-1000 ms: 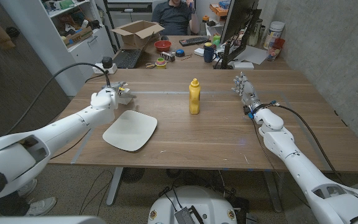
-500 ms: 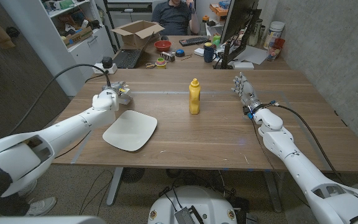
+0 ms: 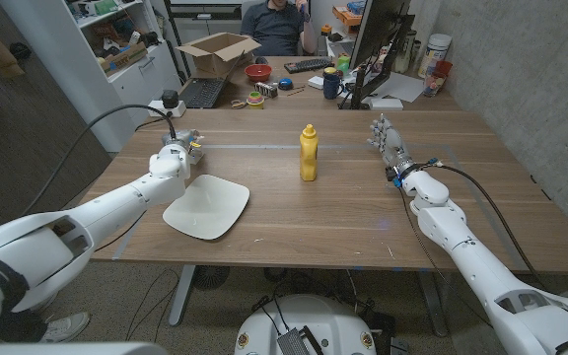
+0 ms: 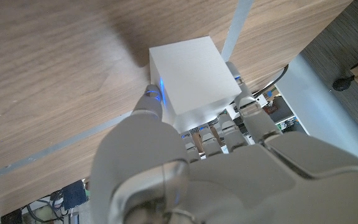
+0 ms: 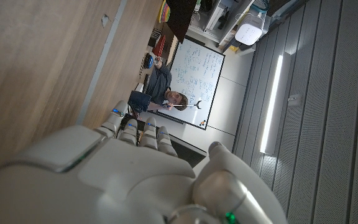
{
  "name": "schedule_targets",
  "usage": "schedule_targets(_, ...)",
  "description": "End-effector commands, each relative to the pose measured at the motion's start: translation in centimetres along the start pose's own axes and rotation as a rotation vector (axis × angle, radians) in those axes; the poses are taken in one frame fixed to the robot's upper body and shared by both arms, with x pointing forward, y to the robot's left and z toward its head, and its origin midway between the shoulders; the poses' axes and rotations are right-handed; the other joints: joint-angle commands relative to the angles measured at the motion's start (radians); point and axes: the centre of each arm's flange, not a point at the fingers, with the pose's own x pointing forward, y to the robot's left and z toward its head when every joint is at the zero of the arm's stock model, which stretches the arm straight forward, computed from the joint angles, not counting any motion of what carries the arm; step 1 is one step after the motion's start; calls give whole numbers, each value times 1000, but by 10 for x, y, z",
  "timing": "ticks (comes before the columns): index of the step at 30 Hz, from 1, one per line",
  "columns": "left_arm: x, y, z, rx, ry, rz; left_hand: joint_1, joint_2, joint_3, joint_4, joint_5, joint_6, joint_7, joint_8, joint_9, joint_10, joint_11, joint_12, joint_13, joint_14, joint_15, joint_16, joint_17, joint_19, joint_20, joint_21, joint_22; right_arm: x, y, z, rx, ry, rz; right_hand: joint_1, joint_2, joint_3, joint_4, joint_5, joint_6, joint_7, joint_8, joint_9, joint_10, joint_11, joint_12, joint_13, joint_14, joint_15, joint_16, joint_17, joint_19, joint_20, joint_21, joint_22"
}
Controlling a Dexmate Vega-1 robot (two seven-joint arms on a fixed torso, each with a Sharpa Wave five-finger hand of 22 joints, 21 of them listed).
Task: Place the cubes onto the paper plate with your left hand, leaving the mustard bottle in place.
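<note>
Left hand (image 3: 173, 158) just beyond plate (image 3: 206, 206), fingers (image 4: 156, 99) closing around white cube (image 4: 194, 73). Right hand (image 3: 388, 140) idle, fingers apart, empty, well right of mustard (image 3: 308, 154). Risk: loose hold, cube slips during carry, lands on surface short of plate.

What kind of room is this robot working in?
Probably an office or lab workspace: behind the wooden table stand a cluttered desk with a keyboard and monitor, a cardboard box, and a seated person.
</note>
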Motion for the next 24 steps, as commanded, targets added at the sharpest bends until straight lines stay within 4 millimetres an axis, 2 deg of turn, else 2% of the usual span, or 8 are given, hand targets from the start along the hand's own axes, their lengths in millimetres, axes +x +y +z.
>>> schedule_targets(1, 3, -5, 0, 6, 2, -2, 85, 36, 33, -11, -7, 5, 1, -15, -1, 70, -2, 9, 4, 98, -143, 17, 6, 85, -61, 17, 4, 3, -1, 0, -14, 7, 0, -10, 4, -3, 0, 5, 6, 6, 5, 4, 2, 6, 5, 2, 1, 4, 6, 2, -35, 5, -5, 3)
schedule_targets(6, 3, -6, 1, 4, 17, 21, 163, 26, 62, -15, -12, 7, -3, -34, 0, 155, -7, 13, 8, 218, -185, 32, 9, 184, -95, 58, 9, 4, -1, 0, -13, 8, -2, -9, 4, -3, 0, 5, 5, 6, 5, 4, 0, 6, 5, 2, 2, 4, 6, 2, -35, 4, -7, 3)
schedule_targets(8, 2, -6, 1, 10, 30, 43, 189, 14, 68, -8, -17, 47, 4, -32, 1, 238, -24, 26, 11, 330, -197, 48, 11, 231, -110, 92, 14, 4, -1, 0, -31, 11, 0, -9, 5, -4, 0, 5, 5, 6, 5, 4, -1, 4, 5, 2, 1, 5, 6, 2, -34, 5, -8, 3)
schedule_targets(11, 0, -6, 2, 5, 32, 82, 199, 1, 72, 4, -20, 116, 23, -19, 5, 341, -20, 56, 19, 487, -198, 60, 12, 291, -143, 141, 16, 5, -1, 0, -26, 11, -1, -9, 5, -4, 0, 5, 5, 4, 5, 4, 0, 5, 5, 2, 1, 5, 6, 2, -34, 4, -9, 3)
schedule_targets(12, 0, -5, 2, 9, 30, 84, 198, 7, 75, 10, -20, 149, 17, -10, 7, 383, -22, 72, 23, 539, -197, 66, 15, 284, -146, 147, 18, 5, -2, 0, -32, 12, 0, -9, 5, -4, 0, 5, 5, 3, 5, 4, 0, 5, 5, 2, 1, 5, 6, 2, -35, 3, -9, 3)
schedule_targets(16, 0, -4, 2, 1, 35, 69, 191, 13, 82, 23, -23, 312, 63, 52, 21, 507, -12, 150, 63, 685, -195, 99, 59, 308, -157, 174, 14, 5, -2, 0, -38, 13, -3, -8, 6, -4, 0, 6, 6, 1, 5, 4, -2, 7, 4, 2, 1, 5, 6, 2, -34, 3, -11, 3)
schedule_targets(19, -1, -4, 3, -3, 35, 81, 197, 8, 75, 20, -24, 409, 117, 103, 38, 553, -4, 209, 108, 723, -195, 119, 111, 306, -155, 178, 13, 5, -3, 0, -34, 11, 0, -8, 6, -5, 0, 6, 6, 0, 5, 4, -2, 6, 4, 2, 1, 5, 6, 2, -34, 4, -12, 3)
schedule_targets(24, -3, 0, 5, 3, 32, 111, 208, 1, 63, 15, -23, 505, 136, 161, 60, 600, -2, 283, 170, 760, -201, 134, 162, 315, -155, 187, 15, 5, -5, 0, -45, 9, -6, -8, 6, -5, 0, 6, 6, -4, 5, 4, -2, 5, 4, 2, 1, 5, 5, 2, -34, 3, -13, 3)
